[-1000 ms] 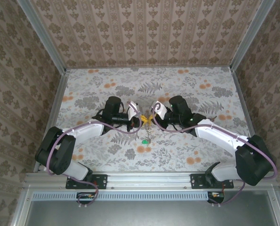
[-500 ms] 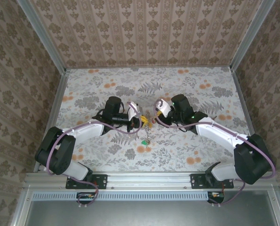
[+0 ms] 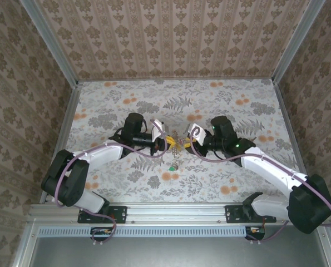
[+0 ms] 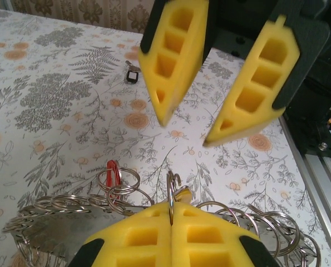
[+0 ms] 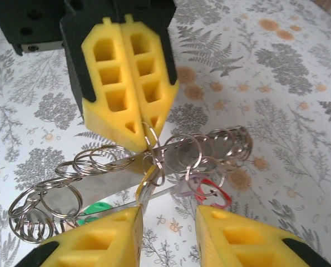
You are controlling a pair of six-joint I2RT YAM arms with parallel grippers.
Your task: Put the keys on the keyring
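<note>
My left gripper (image 3: pixel 166 143) is shut on the keyring (image 4: pixel 171 192), a thin metal ring pinched edge-on between its yellow fingertips (image 5: pixel 133 133). A yellow-headed key (image 5: pixel 145 186) hangs from that ring. A red key (image 5: pixel 211 192) and a green key (image 5: pixel 95 210) dangle from a flat metal strip (image 5: pixel 107 186) strung with several split rings. The green key (image 3: pixel 171 167) hangs lowest in the top view. My right gripper (image 5: pixel 168 222) faces the left one, open, a short way back from the rings, with nothing between its fingers. The left wrist view has it above the ring (image 4: pixel 187 130).
The flowered table top (image 3: pixel 221 105) lies below the hanging bunch. A small black object (image 4: pixel 133 75) rests on the table beyond the grippers. Patterned walls close in the back and both sides. An aluminium rail (image 3: pixel 176 211) runs along the near edge.
My right gripper has opened and drawn back to the right, away from the rings. The left gripper and the ring in it have stayed put.
</note>
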